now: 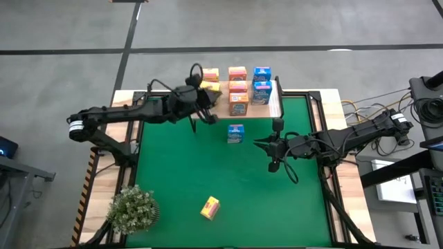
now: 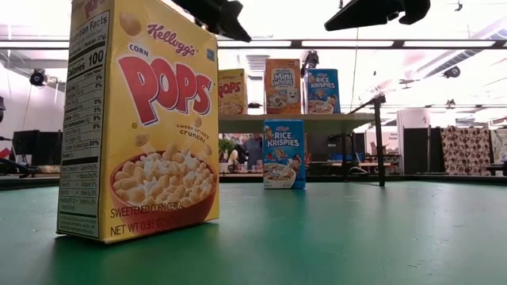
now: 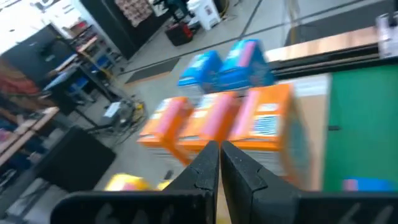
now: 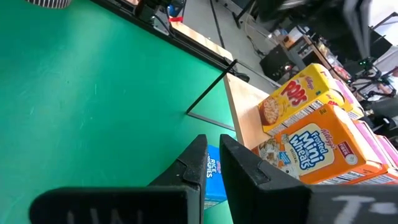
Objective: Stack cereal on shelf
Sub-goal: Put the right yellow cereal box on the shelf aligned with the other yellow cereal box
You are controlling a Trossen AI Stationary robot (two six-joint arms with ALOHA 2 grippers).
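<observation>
Looking straight down first, we see the left gripper [image 1: 205, 117] at the front edge of the shelf [image 1: 275, 111], its fingers pressed together and holding nothing. Just behind it on the light-wood top stand yellow boxes [image 1: 210, 77], orange-pink boxes [image 1: 238, 97] in a row running front to back, and two blue boxes [image 1: 261, 84] farther toward the right arm. One more blue box [image 1: 235, 133] stands on the green mat [image 1: 173, 180], between the left gripper and the right gripper [image 1: 271, 149]. The right gripper hangs over the mat just beside that box, its fingers nearly pressed together with nothing between them. A lone yellow box [image 1: 210, 207] lies well in front of both grippers, and a potted plant [image 1: 133, 208] sits at the near left corner.

From table height, we find that yellow box [image 2: 139, 119] filling the foreground, the blue box [image 2: 283, 153] upright on the mat behind it, and the shelf [image 2: 333, 119] beyond, carrying boxes.

Through the left wrist camera, we see that arm's closed fingers [image 3: 202, 165] pointing at the blurred orange-pink boxes [image 3: 217, 121], with blue ones [image 3: 227, 65] past them.

Through the right wrist camera, the narrow-gapped fingers [image 4: 242, 168] sit just over the blue box [image 4: 214, 180]; beyond them the shelf [image 4: 245, 124] bears a yellow box [image 4: 298, 96] and an orange one [image 4: 317, 149].
</observation>
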